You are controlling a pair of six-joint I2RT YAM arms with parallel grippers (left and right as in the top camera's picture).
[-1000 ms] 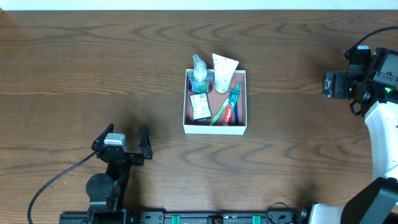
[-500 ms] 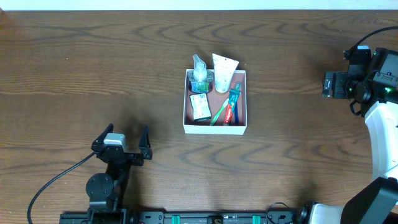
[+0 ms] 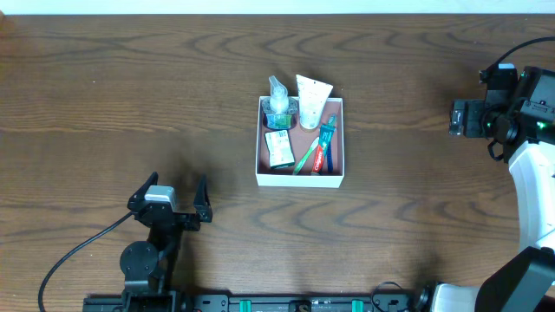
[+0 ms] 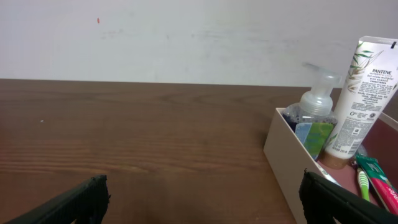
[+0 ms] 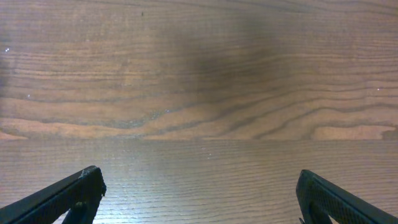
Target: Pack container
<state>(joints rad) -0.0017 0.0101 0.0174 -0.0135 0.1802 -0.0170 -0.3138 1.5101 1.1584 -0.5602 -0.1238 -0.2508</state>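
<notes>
left end effector (image 4: 203,182), right end effector (image 5: 199,176), spread

Container: packed, open-topped, flat on the table.
The container (image 3: 299,180) is a square shallow box with thin white walls and a dull pink-brown floor. It sits level near the middle of the dark wood table (image 3: 130,87), sides roughly square to the table edges. Against its wall toward the top of the overhead view stand a clear pump bottle (image 3: 277,104) and a white tube (image 3: 312,100), both rising above the rim. A green-and-white packet (image 3: 278,149) lies flat at left; a green toothbrush (image 3: 305,159) and a red toothpaste tube (image 3: 319,159) lie slanted at right.
</notes>
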